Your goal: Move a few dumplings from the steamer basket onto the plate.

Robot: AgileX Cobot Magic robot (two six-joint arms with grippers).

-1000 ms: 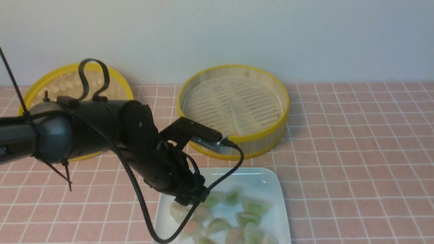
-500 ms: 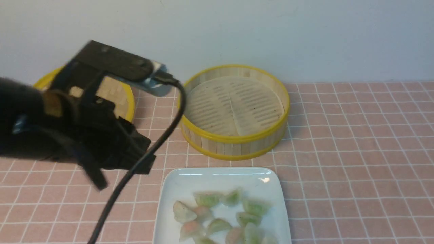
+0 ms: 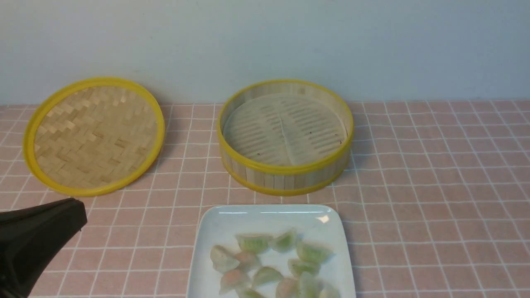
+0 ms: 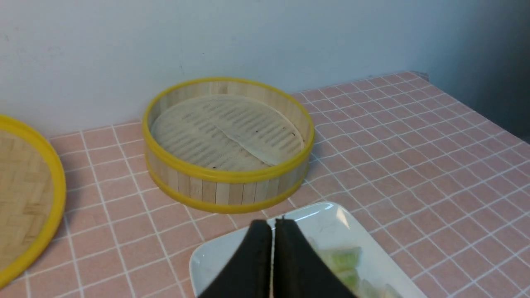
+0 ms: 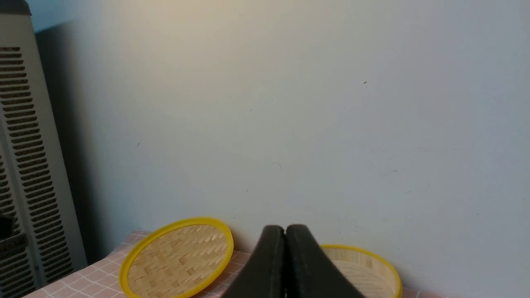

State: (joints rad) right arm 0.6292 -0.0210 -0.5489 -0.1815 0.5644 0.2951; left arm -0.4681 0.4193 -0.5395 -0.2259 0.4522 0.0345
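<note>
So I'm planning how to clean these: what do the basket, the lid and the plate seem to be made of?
Basket: looks like bamboo, with pale upright slats in the wall and glossy yellow rims, possibly painted or plastic. Lid: woven tan strips, matte, within a similar yellow rim. Plate: glossy white with bright reflections, likely glazed ceramic, though melamine is possible.

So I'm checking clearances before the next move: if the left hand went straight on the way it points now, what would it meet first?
Probably the steamer basket. The shut left hand hangs to the left of the plate, and in the left wrist view it is aimed at the basket's near wall. Depth is unclear, so it might pass above the rim.
</note>
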